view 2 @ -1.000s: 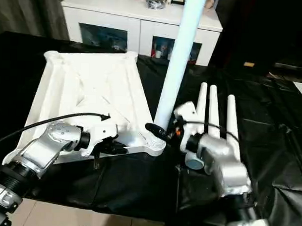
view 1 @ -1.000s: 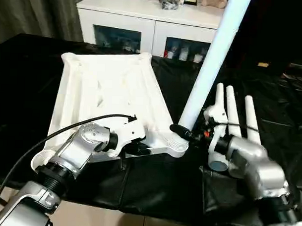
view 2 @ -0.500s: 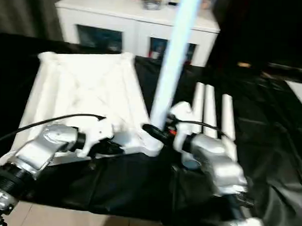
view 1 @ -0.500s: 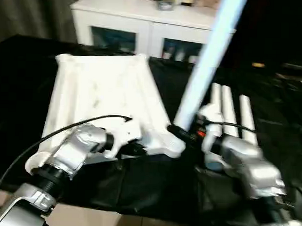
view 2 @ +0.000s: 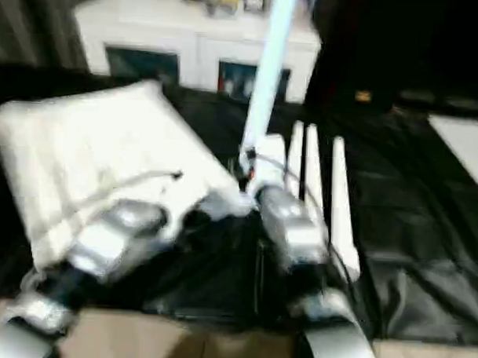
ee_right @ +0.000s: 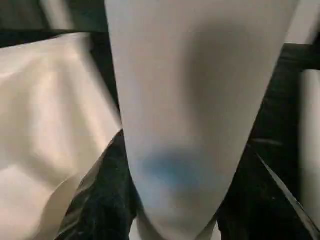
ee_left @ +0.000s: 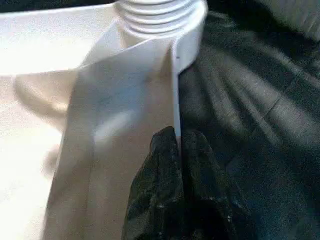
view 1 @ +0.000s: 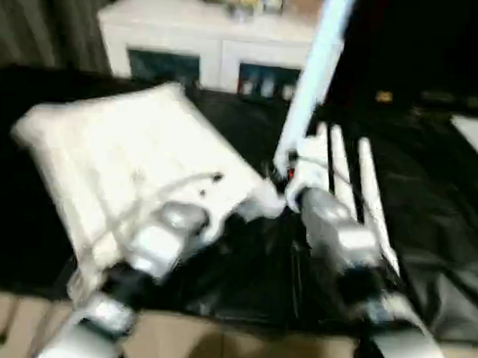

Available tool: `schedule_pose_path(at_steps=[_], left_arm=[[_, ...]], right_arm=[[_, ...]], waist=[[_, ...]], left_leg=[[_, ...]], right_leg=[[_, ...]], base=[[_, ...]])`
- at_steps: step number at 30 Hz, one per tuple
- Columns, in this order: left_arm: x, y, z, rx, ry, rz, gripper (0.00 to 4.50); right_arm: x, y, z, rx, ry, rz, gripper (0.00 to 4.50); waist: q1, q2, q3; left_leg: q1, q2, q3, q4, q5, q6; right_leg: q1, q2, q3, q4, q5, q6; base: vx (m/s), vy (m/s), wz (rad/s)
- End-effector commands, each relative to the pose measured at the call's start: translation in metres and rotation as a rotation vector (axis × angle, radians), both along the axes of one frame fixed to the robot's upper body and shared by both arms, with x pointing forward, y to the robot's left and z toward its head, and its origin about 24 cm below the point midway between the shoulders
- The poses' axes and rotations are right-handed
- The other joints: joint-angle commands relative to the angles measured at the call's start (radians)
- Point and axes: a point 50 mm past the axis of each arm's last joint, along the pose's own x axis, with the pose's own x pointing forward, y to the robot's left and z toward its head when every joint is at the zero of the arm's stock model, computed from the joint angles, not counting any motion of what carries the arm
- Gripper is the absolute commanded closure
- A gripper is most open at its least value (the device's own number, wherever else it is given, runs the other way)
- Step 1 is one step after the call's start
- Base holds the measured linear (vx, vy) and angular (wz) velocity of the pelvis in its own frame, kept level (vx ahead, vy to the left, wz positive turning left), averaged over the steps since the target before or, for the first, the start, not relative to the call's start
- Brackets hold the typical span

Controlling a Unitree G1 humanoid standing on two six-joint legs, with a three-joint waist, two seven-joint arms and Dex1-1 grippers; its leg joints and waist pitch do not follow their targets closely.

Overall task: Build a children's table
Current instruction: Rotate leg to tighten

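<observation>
The white table top (view 1: 130, 152) lies underside up on the black-covered table. One white leg (view 1: 309, 87) stands in its near right corner socket (ee_left: 160, 15) and leans a little to the right. My right gripper (ee_right: 185, 150) is shut on this leg low down, a black finger (ee_right: 102, 200) on each side. My left gripper (ee_left: 177, 137) is shut on the thin rim (ee_left: 175, 90) of the table top, just short of that socket. Three more legs (view 1: 357, 175) lie side by side to the right of the top.
A white cabinet with glass doors (view 1: 220, 45) stands behind the table, with small items on top. The black cover (view 1: 434, 201) is wrinkled to the right of the loose legs. The table's near edge (view 1: 242, 309) runs just below my arms.
The head camera has swung, so the whole picture has shifted. The table top looks turned, its far end now further left. Both grips hold as before.
</observation>
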Motion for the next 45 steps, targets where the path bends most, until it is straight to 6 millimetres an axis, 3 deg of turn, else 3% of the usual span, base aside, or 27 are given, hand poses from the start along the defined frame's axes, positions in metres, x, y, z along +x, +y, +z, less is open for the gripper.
schedule_pose_path(at_steps=[1,2,3,4,5,6,8,10,13,17,20,21,23,24,25,26,27,28,30,31,34,37,40,45], left_arm=[[0.005,-0.022,0.023,-0.049,-0.092,-0.028,4.5],[0.005,-0.026,0.025,-0.07,-0.095,-0.001,4.5],[0.005,-0.027,0.025,-0.075,-0.094,0.003,4.5],[0.004,-0.028,0.025,-0.083,-0.092,0.005,4.5],[0.003,-0.028,0.024,-0.082,-0.092,0.002,4.5],[0.003,-0.026,0.023,-0.077,-0.097,-0.005,4.5],[0.003,-0.024,0.022,-0.069,-0.104,-0.012,4.5],[0.004,-0.019,0.022,-0.057,-0.115,-0.012,4.5],[0.005,-0.014,0.021,-0.049,-0.112,0.005,4.5],[0.005,-0.01,0.02,-0.04,-0.115,0.002,4.5],[0.005,-0.007,0.021,-0.055,-0.115,-0.026,4.5],[0.004,-0.004,0.021,-0.058,-0.112,-0.041,4.5],[0.004,-0.001,0.021,-0.056,-0.114,-0.055,4.5],[0.004,0.002,0.022,-0.054,-0.116,-0.07,4.5],[0.004,0.003,0.022,-0.054,-0.114,-0.071,4.5],[0.004,0.004,0.022,-0.054,-0.112,-0.069,4.5],[0.004,0.004,0.023,-0.053,-0.113,-0.078,4.5],[0.004,0.006,0.023,-0.05,-0.115,-0.085,4.5],[0.004,0.007,0.023,-0.047,-0.116,-0.089,4.5],[0.005,0.01,0.023,-0.045,-0.114,-0.092,4.5],[0.005,0.012,0.023,-0.042,-0.111,-0.101,4.5],[0.005,0.015,0.023,-0.036,-0.11,-0.122,4.5],[0.005,0.019,0.023,-0.028,-0.112,-0.145,4.5],[0.003,0.029,0.023,-0.026,-0.102,-0.201,4.5]], right_arm=[[-0.03,-0.001,-0.072,-0.043,0.347,-0.076,2.66],[-0.03,0.004,-0.074,-0.033,0.36,-0.085,2.66],[-0.03,0.005,-0.074,-0.034,0.361,-0.084,2.66],[-0.03,0.007,-0.075,-0.042,0.362,-0.076,2.66],[-0.03,0.007,-0.075,-0.051,0.358,-0.069,2.66],[-0.03,0.008,-0.074,-0.059,0.353,-0.063,2.66],[-0.03,0.008,-0.074,-0.063,0.348,-0.057,2.66],[-0.028,0.009,-0.073,-0.052,0.34,-0.063,2.66],[-0.024,0.011,-0.07,-0.046,0.315,-0.058,2.66],[-0.018,0.018,-0.058,-0.019,0.229,0.016,2.66],[-0.013,0.017,-0.047,0.039,0.167,0.034,1.96],[-0.01,0.014,-0.04,0.049,0.132,0.037,1.96],[-0.008,0.013,-0.035,0.067,0.104,0.049,1.96],[-0.005,0.01,-0.028,0.091,0.073,0.065,1.93],[-0.005,0.009,-0.025,0.097,0.063,0.068,1.84],[-0.004,0.008,-0.024,0.098,0.059,0.067,1.71],[-0.003,0.007,-0.021,0.101,0.042,0.082,1.58],[-0.003,0.004,-0.018,0.099,0.026,0.096,1.58],[-0.002,0.001,-0.015,0.098,0.012,0.112,1.52],[-0.003,-0.002,-0.01,0.097,-0.012,0.161,1.45],[-0.004,-0.006,-0.004,0.09,-0.044,0.211,1.12],[-0.008,-0.01,0.003,0.09,-0.08,0.275,0.93],[-0.013,-0.015,0.01,0.096,-0.1,0.329,0.59],[-0.025,-0.032,0.019,0.032,-0.129,0.417,0.2]], waist=[[-0.001,0.014,-0.033],[-0.012,0.019,-0.023],[-0.017,0.017,-0.016],[-0.02,0.009,-0.014],[-0.019,0.01,-0.017],[-0.017,0.009,-0.024],[-0.014,0.01,-0.026],[-0.011,0.012,-0.027],[-0.015,0.014,-0.027],[-0.017,0.014,-0.029],[-0.015,0.016,-0.03],[-0.014,0.014,-0.031],[-0.013,0.02,-0.032],[-0.014,0.017,-0.034],[-0.007,0.012,-0.045],[-0.004,0.013,-0.048],[-0.004,0.02,-0.05],[-0.004,0.022,-0.052],[-0.003,0.023,-0.055],[-0.001,0.026,-0.051],[0.0,0.025,-0.051],[0.005,0.026,-0.045],[0.01,0.026,-0.046],[0.02,0.027,-0.046]], left_leg=[[0.013,0.076,-0.007,-0.101,-0.207,-0.029],[0.005,0.073,0.002,-0.112,-0.311,-0.03],[-0.001,0.07,0.006,-0.114,-0.365,-0.03],[0.007,0.065,-0.001,-0.111,-0.477,-0.031],[0.007,0.064,-0.004,-0.11,-0.472,-0.028],[-0.005,0.064,-0.005,-0.117,-0.421,-0.019],[-0.013,0.069,-0.005,-0.128,-0.355,-0.012],[-0.009,0.075,0.002,-0.133,-0.303,-0.011],[-0.018,0.079,0.003,-0.136,-0.292,-0.022],[-0.012,0.077,0.007,-0.133,-0.302,-0.019],[-0.013,0.079,0.011,-0.131,-0.275,-0.004],[-0.015,0.079,0.012,-0.131,-0.263,-0.001],[-0.015,0.08,0.012,-0.131,-0.238,0.001],[-0.014,0.08,0.013,-0.129,-0.229,0.002],[-0.019,0.081,0.018,-0.121,-0.14,0.019],[-0.02,0.079,0.019,-0.116,-0.083,0.031],[-0.023,0.076,0.023,-0.108,0.025,0.064],[-0.03,0.07,0.025,-0.103,0.065,0.09],[-0.025,0.07,0.027,-0.098,0.09,0.117],[-0.024,0.072,0.03,-0.096,0.083,0.148],[-0.023,0.076,0.031,-0.095,0.072,0.163],[-0.021,0.079,0.032,-0.1,0.005,0.14],[-0.02,0.08,0.033,-0.1,-0.001,0.122],[-0.02,0.078,0.035,-0.096,0.032,0.13]], right_leg=[[0.016,-0.059,0.073,-0.11,-0.21,-0.149],[0.018,-0.06,0.075,-0.122,-0.245,-0.183],[0.017,-0.06,0.073,-0.132,-0.324,-0.171],[0.008,-0.071,0.059,-0.164,-0.582,-0.077],[0.01,-0.076,0.058,-0.17,-0.612,-0.054],[0.022,-0.081,0.059,-0.175,-0.596,-0.031],[0.029,-0.08,0.057,-0.176,-0.528,-0.03],[0.026,-0.077,0.062,-0.169,-0.415,-0.066],[0.033,-0.078,0.064,-0.157,-0.349,-0.099],[0.031,-0.078,0.067,-0.156,-0.326,-0.118],[0.032,-0.079,0.069,-0.155,-0.309,-0.131],[0.034,-0.078,0.069,-0.154,-0.298,-0.137],[0.034,-0.077,0.07,-0.149,-0.258,-0.151],[0.036,-0.076,0.07,-0.146,-0.239,-0.159],[0.049,-0.081,0.071,-0.13,-0.119,-0.193],[0.053,-0.079,0.071,-0.12,-0.048,-0.207],[0.054,-0.073,0.068,-0.105,0.093,-0.24],[0.057,-0.07,0.068,-0.097,0.182,-0.264],[0.056,-0.069,0.067,-0.093,0.24,-0.283],[0.054,-0.069,0.066,-0.095,0.246,-0.302],[0.054,-0.071,0.066,-0.093,0.225,-0.312],[0.055,-0.072,0.067,-0.104,0.113,-0.297],[0.055,-0.072,0.068,-0.102,0.096,-0.286],[0.055,-0.07,0.069,-0.097,0.126,-0.273]], base=[[-0.066,-0.059,0.3],[-0.057,-0.042,0.11],[-0.057,-0.042,0.11],[0.0,0.0,0.0],[0.0,0.0,0.0],[0.0,0.0,0.0],[0.0,0.0,0.0],[0.0,0.0,0.0],[0.0,0.0,0.0],[0.0,0.0,0.0],[0.0,0.0,0.0],[0.0,0.0,0.0],[0.0,0.0,0.0],[0.0,0.0,0.0],[0.0,0.0,0.0],[0.0,0.0,0.0],[0.0,0.0,0.0],[0.0,0.0,0.0],[0.0,0.0,0.0],[0.0,0.0,0.0],[0.0,0.0,0.0],[0.0,0.0,0.0],[0.0,0.0,0.0],[0.0,0.0,0.0]])
